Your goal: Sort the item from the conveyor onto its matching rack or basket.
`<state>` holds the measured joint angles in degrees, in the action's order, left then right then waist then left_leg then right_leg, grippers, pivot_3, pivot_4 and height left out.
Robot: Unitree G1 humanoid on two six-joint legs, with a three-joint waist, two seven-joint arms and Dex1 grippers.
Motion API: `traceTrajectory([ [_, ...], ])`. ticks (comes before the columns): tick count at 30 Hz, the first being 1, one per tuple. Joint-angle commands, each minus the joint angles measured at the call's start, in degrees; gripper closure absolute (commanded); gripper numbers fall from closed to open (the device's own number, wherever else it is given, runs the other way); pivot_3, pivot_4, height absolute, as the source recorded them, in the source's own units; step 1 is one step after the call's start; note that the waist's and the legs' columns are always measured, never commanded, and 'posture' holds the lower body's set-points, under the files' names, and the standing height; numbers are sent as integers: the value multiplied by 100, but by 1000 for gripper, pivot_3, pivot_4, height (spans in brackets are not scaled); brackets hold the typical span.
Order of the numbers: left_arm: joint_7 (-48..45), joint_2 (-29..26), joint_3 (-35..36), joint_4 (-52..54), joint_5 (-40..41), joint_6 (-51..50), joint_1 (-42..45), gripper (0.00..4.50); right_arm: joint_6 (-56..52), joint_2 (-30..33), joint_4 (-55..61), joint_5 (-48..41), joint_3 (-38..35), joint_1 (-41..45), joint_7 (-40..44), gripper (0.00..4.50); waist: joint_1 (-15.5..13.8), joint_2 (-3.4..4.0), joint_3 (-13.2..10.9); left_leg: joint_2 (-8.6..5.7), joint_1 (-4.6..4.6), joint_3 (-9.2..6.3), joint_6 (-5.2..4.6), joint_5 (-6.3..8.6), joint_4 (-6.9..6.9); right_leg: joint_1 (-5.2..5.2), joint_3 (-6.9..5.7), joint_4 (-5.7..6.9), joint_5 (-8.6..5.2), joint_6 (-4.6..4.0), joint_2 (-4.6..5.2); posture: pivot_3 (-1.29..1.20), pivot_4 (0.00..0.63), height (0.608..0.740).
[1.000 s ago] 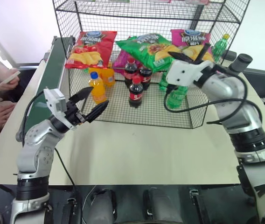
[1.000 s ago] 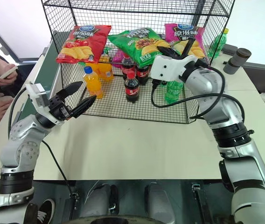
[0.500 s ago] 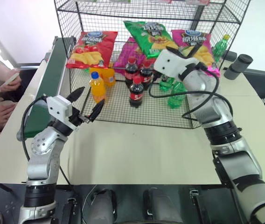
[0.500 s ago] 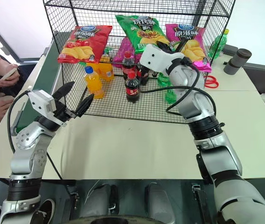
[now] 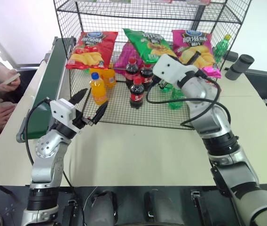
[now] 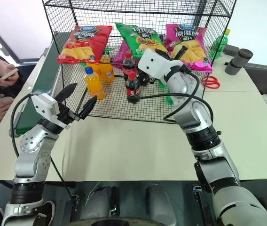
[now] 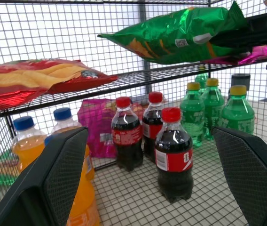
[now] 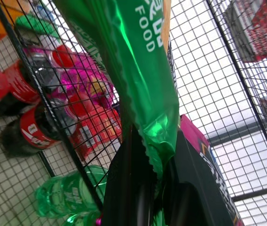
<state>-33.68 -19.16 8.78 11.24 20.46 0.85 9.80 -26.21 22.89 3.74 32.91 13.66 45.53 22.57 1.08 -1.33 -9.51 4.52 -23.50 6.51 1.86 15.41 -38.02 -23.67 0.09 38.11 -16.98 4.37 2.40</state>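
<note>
The right gripper (image 8: 154, 188) is clamped on the bottom edge of the green bag (image 5: 146, 43), which is held just above the middle shelf of the rack (image 5: 124, 115), between the red bag (image 5: 90, 48) and the pink bag (image 5: 193, 44). The three bags are close side by side. A second, smaller pink bag (image 7: 96, 127) stands on the grid floor below, behind the bottles. On that floor, under the shelf, stand three cola bottles (image 5: 137, 92) in the middle, orange bottles (image 5: 98, 87) toward the robot's left and green bottles (image 7: 211, 110) toward its right; the right arm reaches in just above the cola and green bottles. The left gripper (image 5: 90, 104) has its fingers wide apart and holds nothing; it hangs over the surface (image 5: 138, 150) just before the front left corner of the rack, pointing toward the orange bottles. The conveyor (image 5: 49, 84) runs along the left side of the rack. A person's hand (image 5: 12, 81) with a phone shows at the far left. To the right of the rack, red scissors (image 6: 210, 82) and a dark cup (image 5: 242, 66) lie on the surface.
</note>
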Motion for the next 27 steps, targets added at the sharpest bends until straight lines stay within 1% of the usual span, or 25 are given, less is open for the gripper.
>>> traceTrajectory([
  [1,-7,34,-29,61,31,159,68,39,-29,-11,190,-20,-153,88,-91,4500,-4,0,0,0,0,0,0,0,0,0,-1,0,0,0,0,0,150,740],
  [4,-6,35,-56,41,4,175,87,39,-65,-97,54,-162,-200,116,-121,4500,-2,0,0,0,0,0,0,0,0,0,-1,-1,0,0,0,0,150,740],
  [8,43,55,-106,66,-35,172,106,0,-37,-357,144,-420,-151,206,-23,3070,6,0,0,0,0,0,0,0,0,0,-1,0,0,0,-2,0,150,740],
  [9,53,56,-116,78,-36,170,105,0,22,-356,161,-438,-138,219,-13,2527,1,0,0,1,0,0,0,0,0,0,-1,0,0,0,-2,0,150,740],
  [10,59,51,-130,89,-44,171,101,0,74,-339,167,-450,-113,238,18,2128,0,0,0,0,0,0,0,0,0,0,-1,0,0,0,-2,0,150,740],
  [11,68,62,-142,102,-38,169,90,0,35,-361,191,-516,-136,261,64,1639,-2,0,0,0,0,0,0,0,0,0,-1,-1,0,0,-2,0,150,740],
  [20,103,132,-239,120,-92,194,43,0,372,-285,147,-877,-67,363,452,1639,-7,0,0,0,0,-1,-2,1,0,1,-3,-1,0,0,-1,0,150,740],
  [26,86,124,-288,73,-118,259,39,0,611,-244,191,-965,-69,282,486,1639,-6,0,0,0,0,-2,-2,1,0,0,-3,-1,0,0,-1,0,150,740],
  [27,85,126,-296,63,-123,269,35,0,653,-235,202,-979,-52,265,511,1872,-4,0,0,0,0,-2,-2,1,0,0,-3,-1,0,0,-1,0,150,740],
])
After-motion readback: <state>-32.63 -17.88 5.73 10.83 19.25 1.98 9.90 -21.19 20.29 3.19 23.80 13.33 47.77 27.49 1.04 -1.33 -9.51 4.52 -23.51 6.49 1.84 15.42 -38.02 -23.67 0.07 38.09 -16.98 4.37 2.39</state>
